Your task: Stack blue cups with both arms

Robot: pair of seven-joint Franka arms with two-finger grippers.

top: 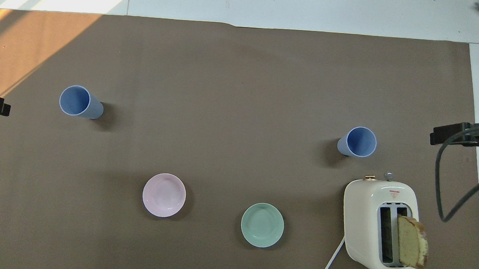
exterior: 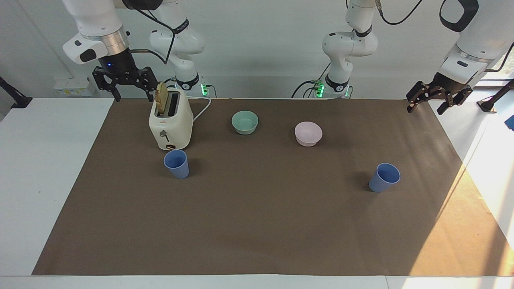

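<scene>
Two blue cups stand upright and apart on the brown mat. One cup (exterior: 176, 163) stands just farther from the robots than the toaster, toward the right arm's end; it also shows in the overhead view (top: 357, 141). The other cup (exterior: 384, 177) stands toward the left arm's end, also in the overhead view (top: 80, 102). My right gripper (exterior: 127, 90) hangs open and empty in the air beside the toaster's top. My left gripper (exterior: 426, 107) hangs open and empty over the mat's corner at the left arm's end. Only their tips show in the overhead view.
A cream toaster (exterior: 170, 124) with a bread slice (exterior: 161, 98) sticking up stands near the right arm. A mint-green bowl (exterior: 245, 122) and a pale pink bowl (exterior: 308, 133) sit between the arms, nearer to the robots than the cups. The toaster's cord (exterior: 202, 108) trails toward the robots.
</scene>
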